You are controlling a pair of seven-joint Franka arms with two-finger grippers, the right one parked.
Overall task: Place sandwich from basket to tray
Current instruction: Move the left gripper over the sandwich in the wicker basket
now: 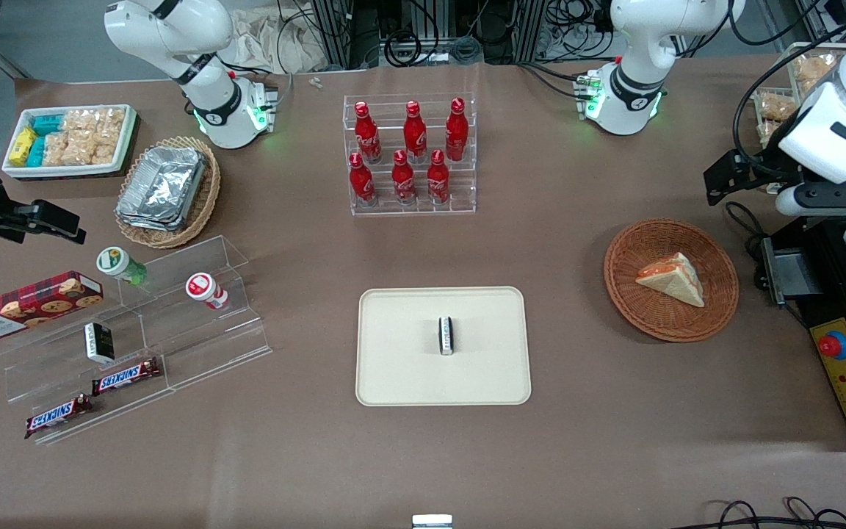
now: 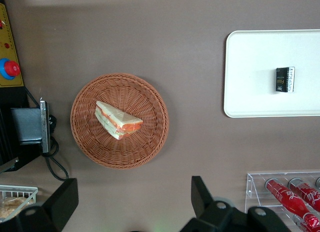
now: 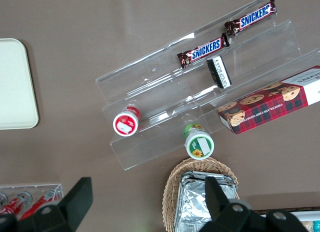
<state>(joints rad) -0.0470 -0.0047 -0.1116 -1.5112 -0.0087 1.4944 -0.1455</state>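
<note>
Cream-beige tray (image 1: 393, 367) nearest the front camera, small black packet (image 1: 446, 335) on it. Sandwich (image 2: 118, 120) lying in reddish-brown wicker basket (image 2: 85, 137) on tabletop (image 2: 175, 42). Gripper (image 2: 132, 204) hovering above, fingers (image 2: 62, 202) spread wide, well apart from sandwich, holding nothing.

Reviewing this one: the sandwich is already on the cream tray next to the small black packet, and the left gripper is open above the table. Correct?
Not quite. The sandwich lies in the reddish-brown wicker basket, not on the cream tray; only the small black packet is on the tray, as the front view shows. The left gripper is open above the table beside the basket, as the left wrist view shows.
</note>
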